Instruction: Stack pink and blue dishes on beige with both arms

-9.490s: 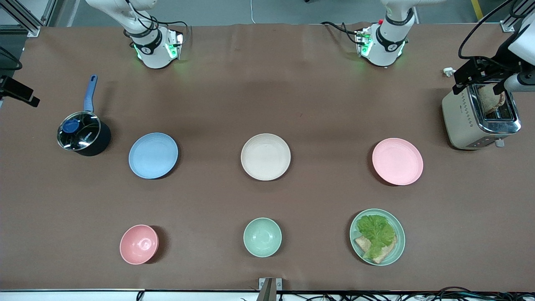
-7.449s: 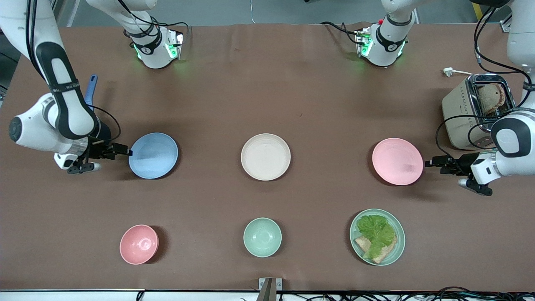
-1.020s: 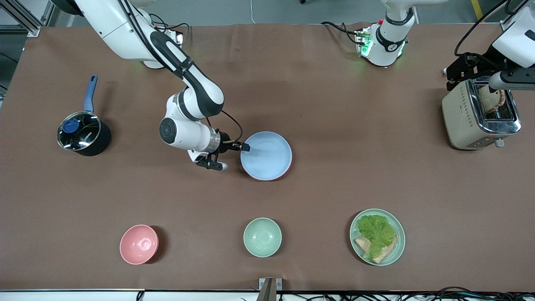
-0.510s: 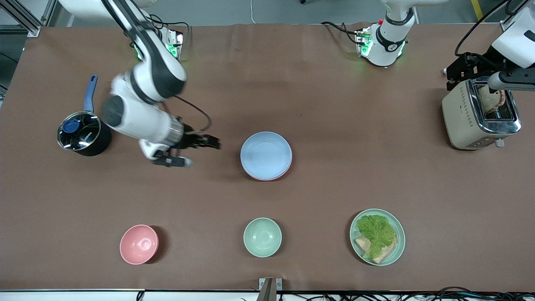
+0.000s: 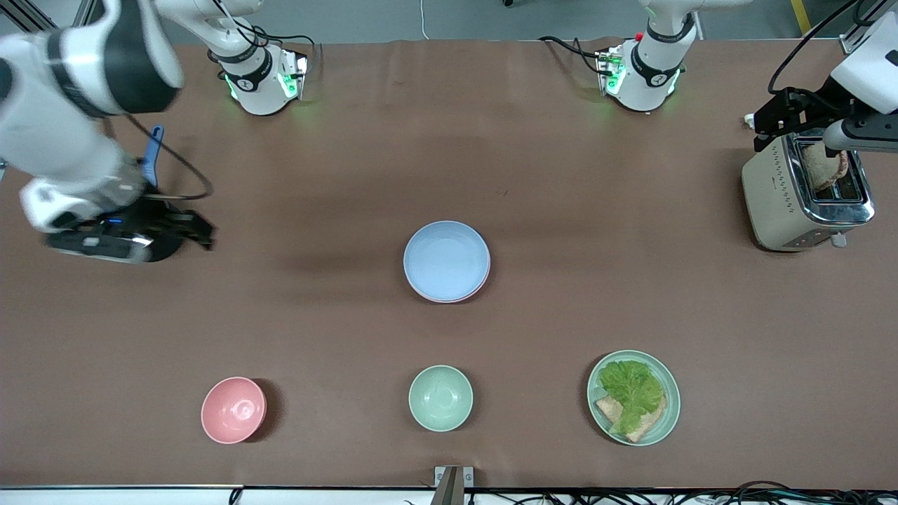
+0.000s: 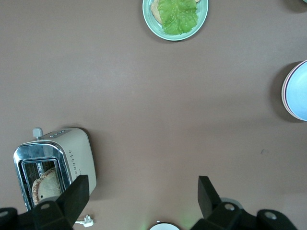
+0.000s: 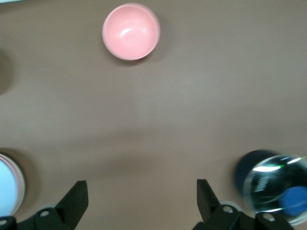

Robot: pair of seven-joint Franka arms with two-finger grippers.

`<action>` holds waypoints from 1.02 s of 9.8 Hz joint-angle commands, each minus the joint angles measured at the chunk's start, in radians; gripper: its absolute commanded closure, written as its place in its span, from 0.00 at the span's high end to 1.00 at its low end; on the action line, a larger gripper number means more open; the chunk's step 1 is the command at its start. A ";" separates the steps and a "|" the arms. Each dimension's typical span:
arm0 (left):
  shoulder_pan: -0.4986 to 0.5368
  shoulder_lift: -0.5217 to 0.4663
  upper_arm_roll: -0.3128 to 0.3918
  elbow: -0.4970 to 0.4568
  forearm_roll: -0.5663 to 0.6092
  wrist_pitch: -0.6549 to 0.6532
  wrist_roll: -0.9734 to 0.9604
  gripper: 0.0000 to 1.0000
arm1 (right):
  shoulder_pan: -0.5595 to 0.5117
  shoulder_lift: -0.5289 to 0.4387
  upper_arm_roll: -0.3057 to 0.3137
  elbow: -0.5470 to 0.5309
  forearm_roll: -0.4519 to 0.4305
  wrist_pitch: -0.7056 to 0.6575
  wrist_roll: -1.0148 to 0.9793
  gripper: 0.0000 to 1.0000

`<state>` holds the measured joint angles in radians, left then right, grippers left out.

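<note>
The pale blue plate [image 5: 446,261] lies on top of a stack in the middle of the table. A thin pink rim [image 5: 486,273] of the pink plate shows under it. The beige plate is hidden beneath them. In the left wrist view the blue plate [image 6: 300,91] and the pink rim [image 6: 284,92] show at the edge. My right gripper [image 5: 202,233] is open and empty, up over the saucepan at the right arm's end. My left gripper [image 5: 761,126] is open and empty, waiting over the toaster. Both wrist views show wide-apart fingers [image 6: 76,194] [image 7: 76,199] with nothing between them.
A dark saucepan with a blue handle [image 5: 151,151] sits under the right hand. A toaster [image 5: 800,203] with bread stands at the left arm's end. Nearest the front camera are a pink bowl [image 5: 233,409], a mint bowl [image 5: 440,398] and a mint plate with lettuce [image 5: 633,398].
The right gripper let go of the blue plate on the stack, then drew away and up toward the saucepan. The left arm has stayed over the toaster.
</note>
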<state>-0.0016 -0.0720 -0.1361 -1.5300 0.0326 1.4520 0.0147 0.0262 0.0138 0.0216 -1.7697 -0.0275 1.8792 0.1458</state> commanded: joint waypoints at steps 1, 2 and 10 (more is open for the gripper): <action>0.003 -0.002 0.000 -0.027 -0.016 -0.012 0.016 1.00 | 0.000 -0.011 -0.110 0.154 -0.014 -0.162 -0.213 1.00; 0.002 -0.002 -0.002 -0.030 -0.017 -0.012 0.014 1.00 | -0.002 -0.012 -0.138 0.192 -0.014 -0.240 -0.184 1.00; 0.002 -0.002 -0.004 -0.018 -0.043 -0.009 -0.039 1.00 | -0.015 -0.008 -0.146 0.311 0.001 -0.411 -0.074 1.00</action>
<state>-0.0018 -0.0724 -0.1371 -1.5291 -0.0018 1.4490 -0.0160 0.0168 0.0127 -0.1289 -1.4502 -0.0271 1.4688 0.0530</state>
